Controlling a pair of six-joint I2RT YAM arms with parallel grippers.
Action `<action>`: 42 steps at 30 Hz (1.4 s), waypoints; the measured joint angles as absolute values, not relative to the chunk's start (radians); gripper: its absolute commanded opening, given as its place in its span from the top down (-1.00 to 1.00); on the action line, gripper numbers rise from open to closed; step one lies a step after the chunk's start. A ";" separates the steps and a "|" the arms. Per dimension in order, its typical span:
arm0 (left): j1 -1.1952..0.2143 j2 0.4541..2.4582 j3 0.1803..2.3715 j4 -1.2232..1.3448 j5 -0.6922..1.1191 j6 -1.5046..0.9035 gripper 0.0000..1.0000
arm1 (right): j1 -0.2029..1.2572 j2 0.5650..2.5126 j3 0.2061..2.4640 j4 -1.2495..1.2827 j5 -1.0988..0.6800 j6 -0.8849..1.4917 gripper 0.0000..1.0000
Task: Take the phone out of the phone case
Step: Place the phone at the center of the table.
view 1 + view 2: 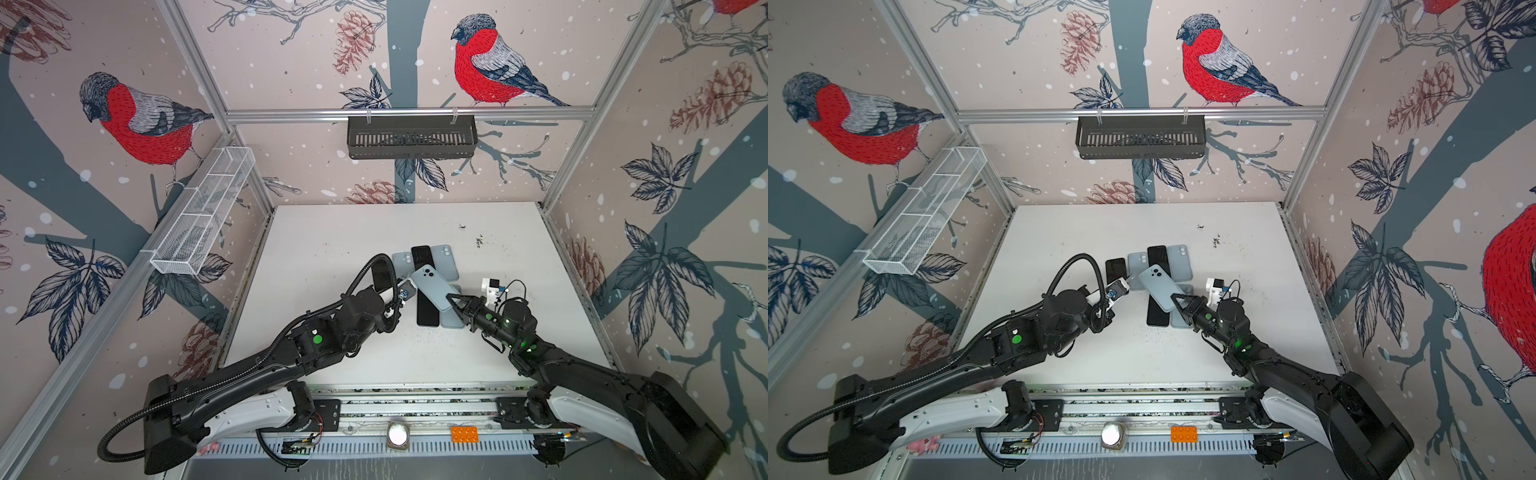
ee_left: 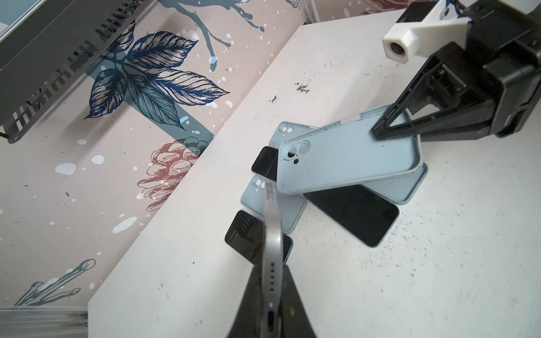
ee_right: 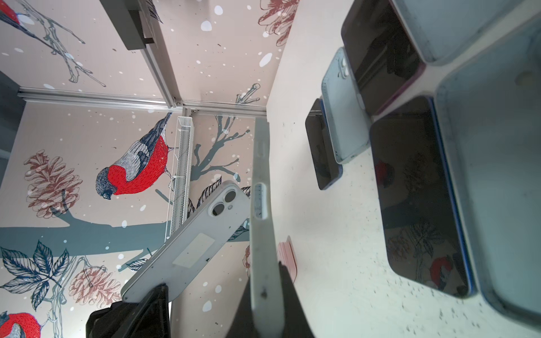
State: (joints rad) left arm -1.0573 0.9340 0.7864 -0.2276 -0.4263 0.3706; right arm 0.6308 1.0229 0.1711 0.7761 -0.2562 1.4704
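The left gripper [image 2: 270, 270] clamps a silver phone [image 2: 272, 234] edge-on. The right gripper [image 2: 378, 133] pinches the blue case [image 2: 345, 158] by its end above the table.

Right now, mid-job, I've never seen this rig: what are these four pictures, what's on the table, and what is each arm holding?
Two black robot arms with pinching grippers work over a white table. Two pictures look down from one overhead camera pair; the other two come from a camera on each wrist. The left gripper is shut on a pale phone, clear of the table. The right gripper is shut on an empty light-blue case. On the table lie more cases and dark-screened phones, side by side in two rows.
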 measured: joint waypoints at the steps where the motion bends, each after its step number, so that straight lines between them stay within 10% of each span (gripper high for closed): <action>1: -1.058 0.925 0.777 -0.233 -0.426 0.378 1.00 | 0.649 1.017 0.169 0.764 -0.235 1.480 1.00; 42: -1.129 0.945 0.431 -0.155 -0.480 0.710 1.00 | 1.123 1.358 0.374 0.528 0.226 1.896 0.91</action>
